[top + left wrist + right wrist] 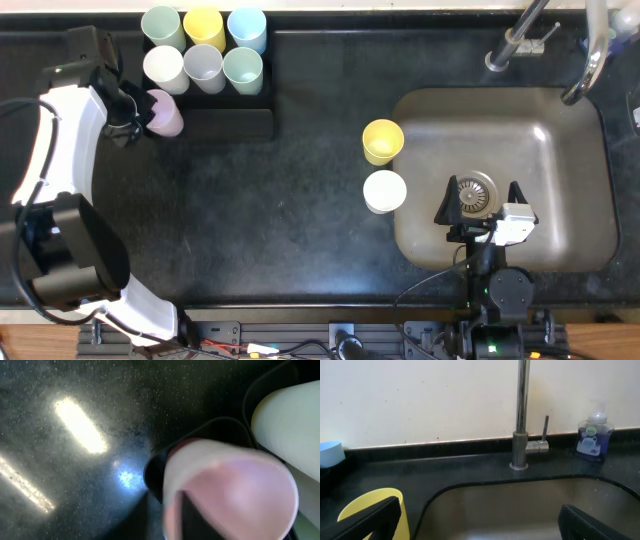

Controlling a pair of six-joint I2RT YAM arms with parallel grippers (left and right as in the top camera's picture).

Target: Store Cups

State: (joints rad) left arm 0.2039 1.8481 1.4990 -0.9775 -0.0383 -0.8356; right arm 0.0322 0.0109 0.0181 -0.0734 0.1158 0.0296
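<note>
A black tray point(240, 122) at the back left holds several upright cups, among them a white cup point(165, 67) and a mint cup point(243, 70). My left gripper point(138, 112) is slightly open by a pink cup point(165, 113) at the tray's front left corner; up close the pink cup point(230, 495) is tilted beside a cream cup point(290, 420). A yellow cup point(382, 140) and a white cup point(384, 191) stand on the counter left of the sink. My right gripper point(480, 197) hangs open over the sink, the yellow cup point(375, 505) well off to the left.
The steel sink point(560, 150) fills the right side, with a faucet point(521, 415) and a blue soap bottle point(593, 437) behind it. A blue cup point(330, 452) shows far off. Dark counter point(280, 220) stretches between tray and sink.
</note>
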